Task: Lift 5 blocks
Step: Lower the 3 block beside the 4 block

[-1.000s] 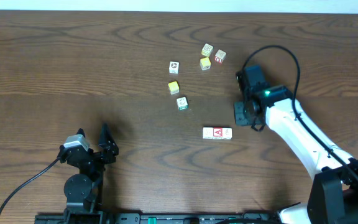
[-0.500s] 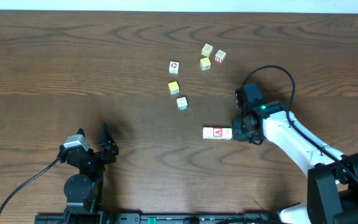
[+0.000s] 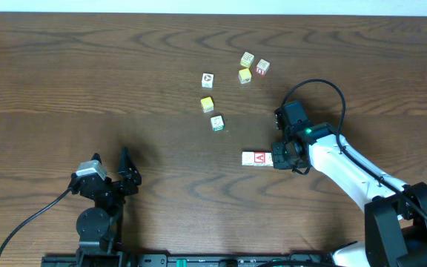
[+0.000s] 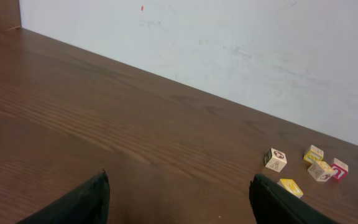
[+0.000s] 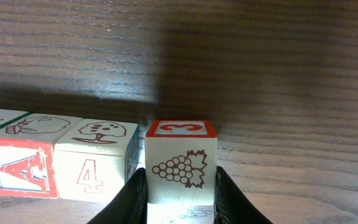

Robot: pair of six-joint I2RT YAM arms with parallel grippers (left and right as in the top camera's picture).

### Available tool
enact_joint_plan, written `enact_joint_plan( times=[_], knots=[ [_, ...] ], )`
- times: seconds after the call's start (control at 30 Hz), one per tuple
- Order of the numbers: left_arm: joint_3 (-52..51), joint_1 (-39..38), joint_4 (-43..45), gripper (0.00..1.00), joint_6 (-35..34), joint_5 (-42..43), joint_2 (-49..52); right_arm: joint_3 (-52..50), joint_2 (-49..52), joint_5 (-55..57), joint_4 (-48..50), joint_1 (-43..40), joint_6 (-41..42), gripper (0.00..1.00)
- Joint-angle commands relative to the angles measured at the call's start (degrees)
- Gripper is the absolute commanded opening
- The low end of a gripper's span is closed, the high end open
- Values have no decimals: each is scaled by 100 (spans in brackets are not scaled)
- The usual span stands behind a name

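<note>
Wooden tabletop point(image 5: 260, 74) — "A" block point(image 5: 18, 168), "4" block point(image 5: 95, 168); fingers point(image 5: 132, 199) grip "3" block point(image 5: 180, 165).

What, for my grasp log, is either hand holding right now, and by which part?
The right hand grips the grape-picture block by its two opposite side faces, low down. The left hand is open and empty.

Left gripper point(image 3: 129, 169) sits near left, jaws wide apart. Right gripper point(image 3: 282, 157), arm stretched leftward from near right, pinches one block point(image 5: 180, 163).
</note>
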Motion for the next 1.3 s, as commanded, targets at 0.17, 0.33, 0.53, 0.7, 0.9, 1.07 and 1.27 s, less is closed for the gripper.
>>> enact_joint_plan(
  times=[0.17,0.33,0.53,0.7,0.9,1.07,1.27],
  knots=[
    [-101,9,-232,72,-9,-76,-4,-44,7,15,9,50,83,17],
    [-101,9,-232,72,-9,-76,-4,-44,7,15,-44,50,85,18],
    [-101,9,-232,73,-9,-76,-4,-46,7,13,-142,50,201,24],
    [-101,9,-232,73,-9,-76,-4,-46,7,13,-155,50,210,28],
    [-101,9,-232,72,-9,-76,-4,-46,7,13,-157,50,210,35],
    [-101,9,-232,73,-9,-76,-4,-46,7,15,-140,50,212,38],
    [-101,9,-232,72,-9,-76,-4,-46,7,13,-140,50,212,25]
  ],
)
